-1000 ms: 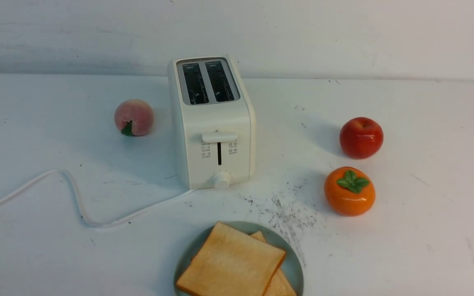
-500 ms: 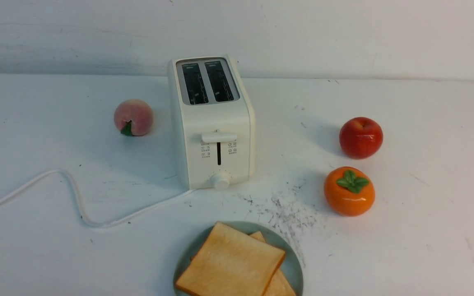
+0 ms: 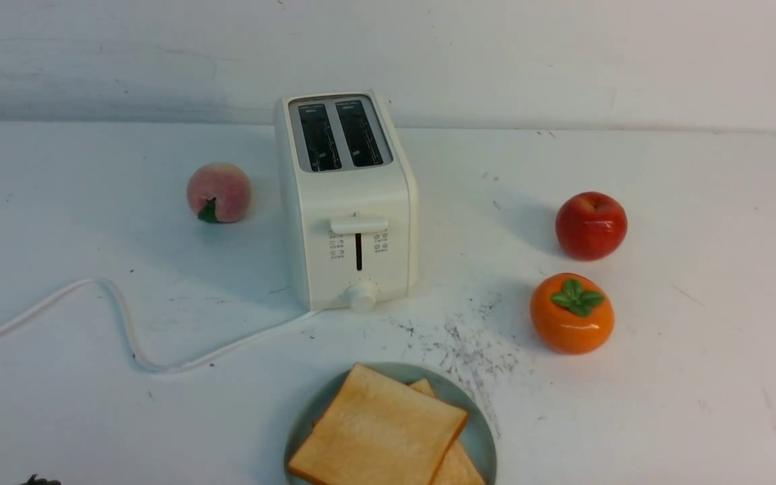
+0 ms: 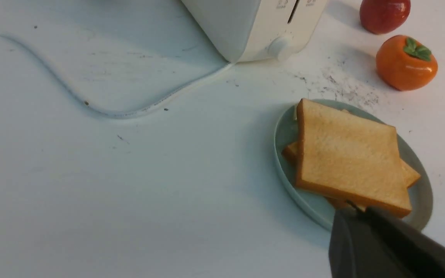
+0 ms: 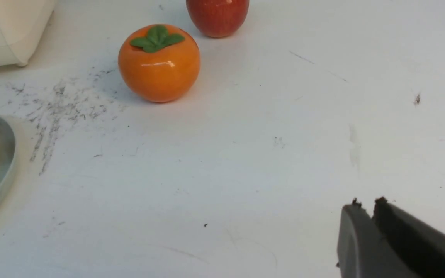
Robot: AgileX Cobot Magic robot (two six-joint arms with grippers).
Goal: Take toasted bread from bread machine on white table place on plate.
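Around the bread machine [image 3: 347, 202], which stood upright on the white table [image 3: 698, 377] with both dark slots empty, lay a peach [image 3: 219, 192] to its left, and a red apple [image 3: 591, 225] and an orange persimmon [image 3: 572, 313] to its right, all well apart from it. Its white cord [image 3: 125, 330] snaked away leftward from its front corner. Nothing stood between the bread machine and the plate [image 3: 479, 434], only a patch of dark specks [image 3: 475, 350]. The toasted bread [image 3: 378, 431] lay flat on the plate in front of the bread machine, two slices stacked, the upper one turned so a corner pointed toward the bread machine and the lower one showing at its right edge; being square, the slices had no long axis. In the left wrist view the left gripper [image 4: 355, 210] hung just beside the near edge of the upper slice, its dark fingers closed together and holding nothing. The right gripper [image 5: 365, 204] sat over bare table, well apart from the plate, fingers nearly together and empty.
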